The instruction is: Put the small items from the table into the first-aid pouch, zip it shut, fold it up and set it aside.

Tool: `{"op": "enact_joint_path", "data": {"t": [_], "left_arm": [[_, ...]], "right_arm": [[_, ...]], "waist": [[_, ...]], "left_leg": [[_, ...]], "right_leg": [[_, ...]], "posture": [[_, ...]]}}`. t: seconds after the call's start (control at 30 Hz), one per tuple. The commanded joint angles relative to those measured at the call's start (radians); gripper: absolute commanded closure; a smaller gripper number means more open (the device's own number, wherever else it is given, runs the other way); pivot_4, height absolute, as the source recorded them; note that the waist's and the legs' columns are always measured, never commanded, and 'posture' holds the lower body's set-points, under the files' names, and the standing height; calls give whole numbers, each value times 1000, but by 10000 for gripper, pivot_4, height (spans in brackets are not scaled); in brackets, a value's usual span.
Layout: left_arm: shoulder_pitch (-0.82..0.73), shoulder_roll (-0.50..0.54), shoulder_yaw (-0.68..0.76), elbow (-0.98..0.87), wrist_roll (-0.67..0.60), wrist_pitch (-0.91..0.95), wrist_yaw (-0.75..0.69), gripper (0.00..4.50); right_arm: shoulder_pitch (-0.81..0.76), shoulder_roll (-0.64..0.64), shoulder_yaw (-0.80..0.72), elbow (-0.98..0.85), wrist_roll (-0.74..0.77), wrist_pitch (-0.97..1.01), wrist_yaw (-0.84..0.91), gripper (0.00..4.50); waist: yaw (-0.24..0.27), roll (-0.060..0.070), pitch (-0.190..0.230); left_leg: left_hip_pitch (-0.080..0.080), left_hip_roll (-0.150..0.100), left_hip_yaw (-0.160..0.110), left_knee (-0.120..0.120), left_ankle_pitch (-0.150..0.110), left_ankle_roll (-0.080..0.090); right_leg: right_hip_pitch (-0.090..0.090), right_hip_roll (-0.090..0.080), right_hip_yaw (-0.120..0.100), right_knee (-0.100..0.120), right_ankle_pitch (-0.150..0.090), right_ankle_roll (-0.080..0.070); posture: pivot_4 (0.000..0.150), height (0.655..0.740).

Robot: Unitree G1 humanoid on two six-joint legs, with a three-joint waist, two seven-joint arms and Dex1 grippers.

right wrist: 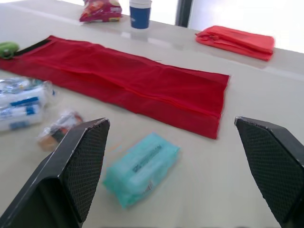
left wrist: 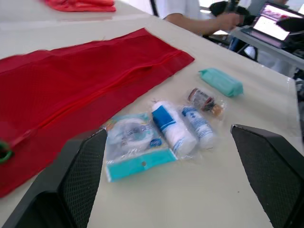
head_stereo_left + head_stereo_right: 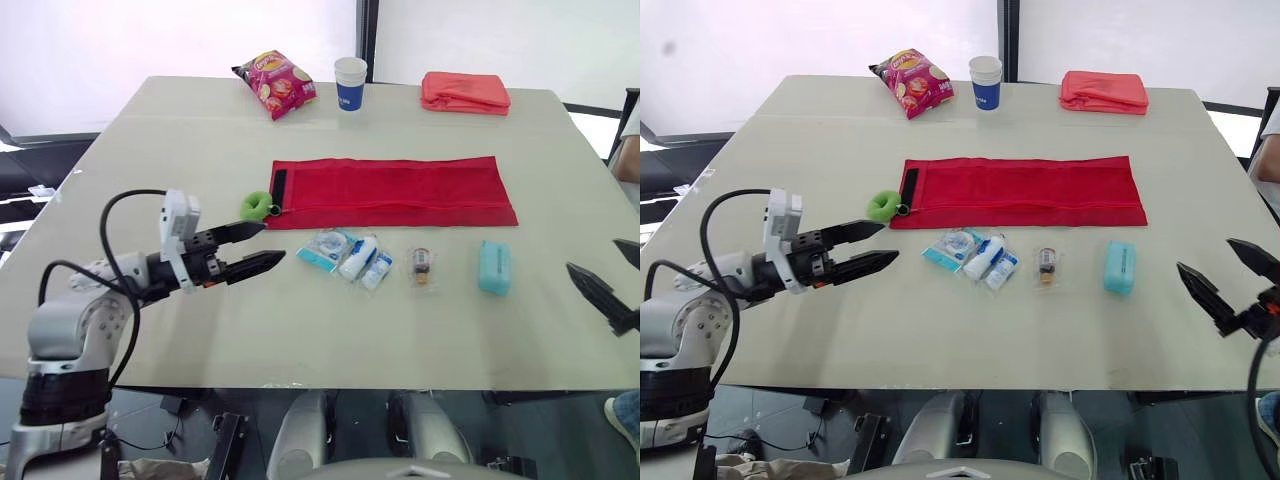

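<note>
First-aid pouch [image 3: 395, 192] lies lengthwise left-right; green loop [image 3: 259, 205], perhaps its pull, leftward.

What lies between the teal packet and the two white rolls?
A small brown vial in a clear wrapper lies there, apart from the teal packet and the white rolls. The left eye view shows it plainly.

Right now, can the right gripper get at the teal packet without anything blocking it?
Probably yes. The right gripper is open, and the teal packet lies nearest it, with only bare table between them.
</note>
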Motion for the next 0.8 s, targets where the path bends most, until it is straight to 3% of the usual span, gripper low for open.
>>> {"op": "enact_joint_path", "data": {"t": [0.03, 0.2, 0.37, 0.5, 0.7, 0.8], "left_arm": [[-67, 26, -36, -106, -100, 55, -86, 586], [-102, 51, -96, -169, -122, 80, -147, 586], [-154, 40, -132, -191, -136, 95, -151, 586], [-161, 30, -135, -177, -132, 95, -133, 586], [-89, 43, -82, -141, -124, 80, -119, 586], [5, 78, -14, -85, -97, 59, -132, 586]], "right_arm": [[-46, 23, 133, -145, -5, 266, -300, 0], [-118, 169, 255, -222, -7, 436, -546, 0], [-197, 267, 312, -211, -42, 510, -677, 0], [-232, 264, 342, -230, -64, 432, -614, 0], [-193, 189, 389, -290, -73, 199, -326, 0], [-204, 112, 383, -326, 32, 212, -209, 0]], "waist": [[0, -1, 0], [-1, 0, -1], [-2, -1, -1], [-3, 0, -1], [-5, 0, -1], [-14, 0, -1]], "left_leg": [[0, 0, 0, 0, 0, 0], [-1, -1, 0, 0, 0, 0], [-1, -1, 0, 1, 0, 0], [-1, -1, 0, 1, 0, 0], [-1, -1, 0, 1, 0, 0], [-1, 0, 0, 1, 0, 0]], "right_leg": [[0, 0, 0, 0, 0, 0], [-1, 1, 1, 1, 0, 0], [-1, 2, 1, 1, 0, 0], [-1, 3, 2, 1, 0, 0], [-1, 4, 2, 1, 0, 0], [-1, 3, 2, 1, 0, 0]], "posture": [[1500, 7400], [1500, 7400], [1500, 7400], [1500, 7400], [1500, 7400], [1500, 7400]]}}
